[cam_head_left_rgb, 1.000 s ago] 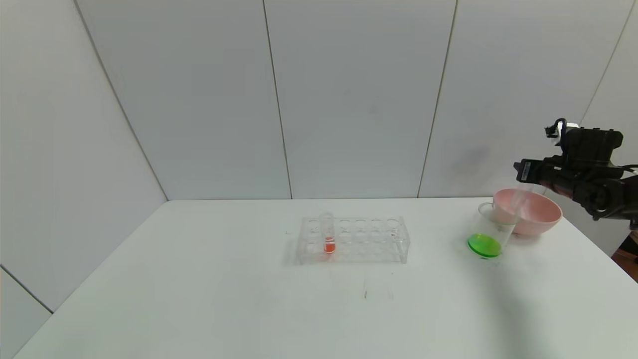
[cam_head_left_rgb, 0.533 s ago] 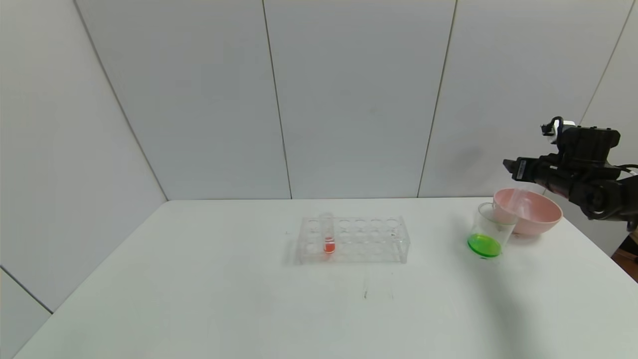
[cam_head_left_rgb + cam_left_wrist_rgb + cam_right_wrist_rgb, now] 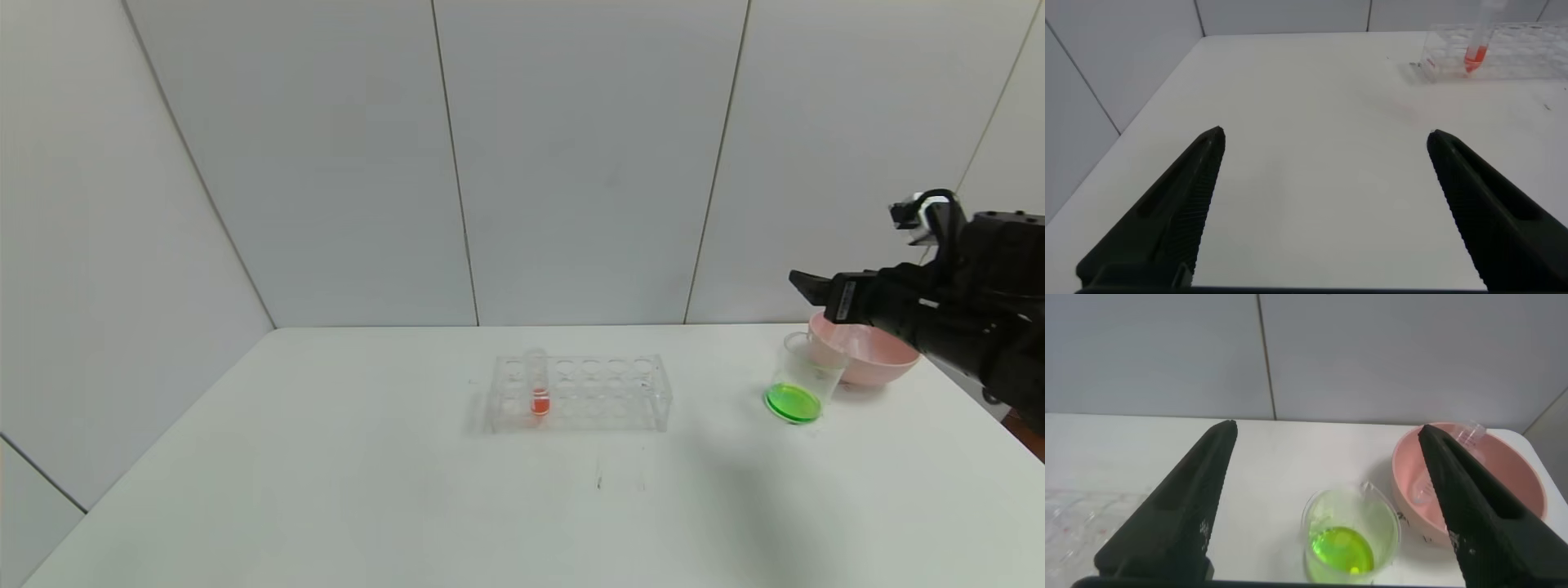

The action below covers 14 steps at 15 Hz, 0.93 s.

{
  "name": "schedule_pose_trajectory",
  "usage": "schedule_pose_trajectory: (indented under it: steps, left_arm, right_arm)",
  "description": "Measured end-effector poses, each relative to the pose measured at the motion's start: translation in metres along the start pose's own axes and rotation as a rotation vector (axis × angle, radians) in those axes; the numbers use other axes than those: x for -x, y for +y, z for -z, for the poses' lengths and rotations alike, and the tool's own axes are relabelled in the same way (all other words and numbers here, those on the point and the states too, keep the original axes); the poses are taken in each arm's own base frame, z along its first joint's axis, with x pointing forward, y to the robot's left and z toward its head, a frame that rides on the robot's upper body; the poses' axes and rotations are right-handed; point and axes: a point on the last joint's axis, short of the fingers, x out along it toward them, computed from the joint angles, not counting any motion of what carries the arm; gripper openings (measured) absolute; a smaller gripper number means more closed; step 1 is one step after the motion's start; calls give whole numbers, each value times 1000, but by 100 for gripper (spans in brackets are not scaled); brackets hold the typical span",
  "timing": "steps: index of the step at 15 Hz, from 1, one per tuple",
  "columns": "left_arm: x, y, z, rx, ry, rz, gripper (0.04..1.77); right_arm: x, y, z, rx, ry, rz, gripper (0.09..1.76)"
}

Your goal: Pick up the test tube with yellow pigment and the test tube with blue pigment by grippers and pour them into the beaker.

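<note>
The beaker (image 3: 802, 380) stands at the table's right and holds green liquid; it also shows in the right wrist view (image 3: 1351, 535). My right gripper (image 3: 804, 282) is open and empty, hovering above and just right of the beaker, fingers pointing left; in its own view (image 3: 1327, 433) the beaker sits below between the jaws. No tube with yellow or blue liquid is in view. Clear empty tubes (image 3: 1445, 461) lie in the pink bowl. My left gripper (image 3: 1325, 135) is open and empty over bare table at the left, out of the head view.
A pink bowl (image 3: 886, 355) stands right behind the beaker, also in the right wrist view (image 3: 1511, 469). A clear tube rack (image 3: 581, 392) sits mid-table with one tube of orange-red liquid (image 3: 539, 392), seen too in the left wrist view (image 3: 1476, 49). Grey wall panels stand behind.
My right gripper has moved left and a little toward me, from over the pink bowl to above the beaker. The clear tube it held over the bowl is no longer in its fingers.
</note>
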Motion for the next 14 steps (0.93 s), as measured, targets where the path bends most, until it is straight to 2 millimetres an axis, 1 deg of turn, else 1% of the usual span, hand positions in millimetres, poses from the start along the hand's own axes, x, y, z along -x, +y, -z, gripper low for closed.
schedule_pose_trajectory:
  steps: [2, 3, 5, 7, 9, 10, 12, 14]
  left_arm:
    - [0, 0, 0, 0, 0, 0, 176]
    - [0, 0, 0, 0, 0, 0, 176]
    - [0, 0, 0, 0, 0, 0, 176]
    - [0, 0, 0, 0, 0, 0, 176]
    - [0, 0, 0, 0, 0, 0, 176]
    - [0, 0, 0, 0, 0, 0, 176]
    - [0, 0, 0, 0, 0, 0, 176]
    - [0, 0, 0, 0, 0, 0, 176]
  right_arm:
    - [55, -1, -2, -4, -87, -10, 163]
    - [83, -6, -4, -8, -143, 3, 164]
    - [132, -20, -9, -19, -250, 44, 165]
    - [179, -26, -8, -29, -350, 47, 167]
    - [221, -25, 3, -28, -407, 40, 168]
    - [239, -23, 11, -27, -418, 36, 168]
    - [271, -19, 29, -27, -406, 18, 169]
    - [296, -15, 44, -11, -408, -12, 169]
